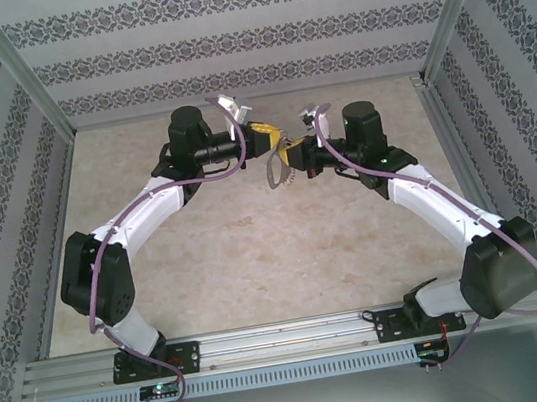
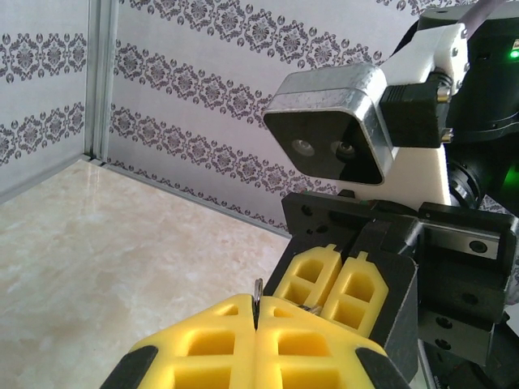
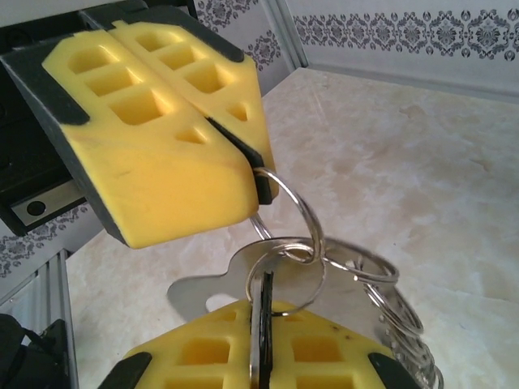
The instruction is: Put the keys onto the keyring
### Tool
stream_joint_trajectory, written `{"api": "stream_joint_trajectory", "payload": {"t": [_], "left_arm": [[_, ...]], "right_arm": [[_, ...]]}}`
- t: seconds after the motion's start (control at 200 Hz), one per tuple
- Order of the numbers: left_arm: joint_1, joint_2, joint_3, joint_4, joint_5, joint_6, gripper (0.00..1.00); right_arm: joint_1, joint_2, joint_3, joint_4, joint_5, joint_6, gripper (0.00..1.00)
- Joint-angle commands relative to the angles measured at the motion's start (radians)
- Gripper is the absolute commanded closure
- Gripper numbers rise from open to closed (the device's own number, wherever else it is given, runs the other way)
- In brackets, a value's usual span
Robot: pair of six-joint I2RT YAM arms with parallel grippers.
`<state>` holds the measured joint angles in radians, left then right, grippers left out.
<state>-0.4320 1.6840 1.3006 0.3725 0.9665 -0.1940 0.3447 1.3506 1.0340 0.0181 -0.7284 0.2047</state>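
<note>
Over the pale marbled tabletop (image 1: 258, 263), the left gripper (image 1: 273, 144), black-bodied with blocky yellow fingers, is raised and points right toward the other arm. Its jaws are clenched together. In the right wrist view this left gripper (image 3: 255, 174) pinches the top of the thin silver wire keyring (image 3: 308, 212) right at its fingertips, and the loop hangs down and to the right from the pinch. In the left wrist view, only a short sliver of the ring's wire sticks up from the seam between the yellow fingers (image 2: 203, 344).

Just right of that, the keyring's lower end crosses the head of a flat silver metal key (image 3: 207, 284), where several rings overlap. I cannot tell whether the loop passes through the key's hole. A cluster of further silver rings with a beaded chain (image 3: 397, 312) dangles off to the right, clear of the table.

The right gripper (image 1: 290, 161), of the same black and yellow build, faces left, almost tip to tip with its partner. Its jaws are closed on the key, whose dark edge stands upright between the right gripper (image 3: 261, 320) fingertips. A grey wrist camera (image 2: 332, 134) sits above this gripper.
</note>
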Motion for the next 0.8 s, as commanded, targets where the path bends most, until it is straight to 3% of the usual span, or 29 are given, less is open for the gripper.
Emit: {"api": "stream_joint_trajectory", "payload": {"t": [0.0,0.794], "left_arm": [[-0.010,-0.012,0.037,0.016,0.016,-0.001,1.00],[-0.010,-0.010,0.037,0.008,0.022,0.004,1.00]], "right_arm": [[0.001,0.000,0.026,0.019,-0.017,-0.009,1.00],[-0.030,-0.001,0.091,-0.027,-0.040,-0.020,1.00]]}}
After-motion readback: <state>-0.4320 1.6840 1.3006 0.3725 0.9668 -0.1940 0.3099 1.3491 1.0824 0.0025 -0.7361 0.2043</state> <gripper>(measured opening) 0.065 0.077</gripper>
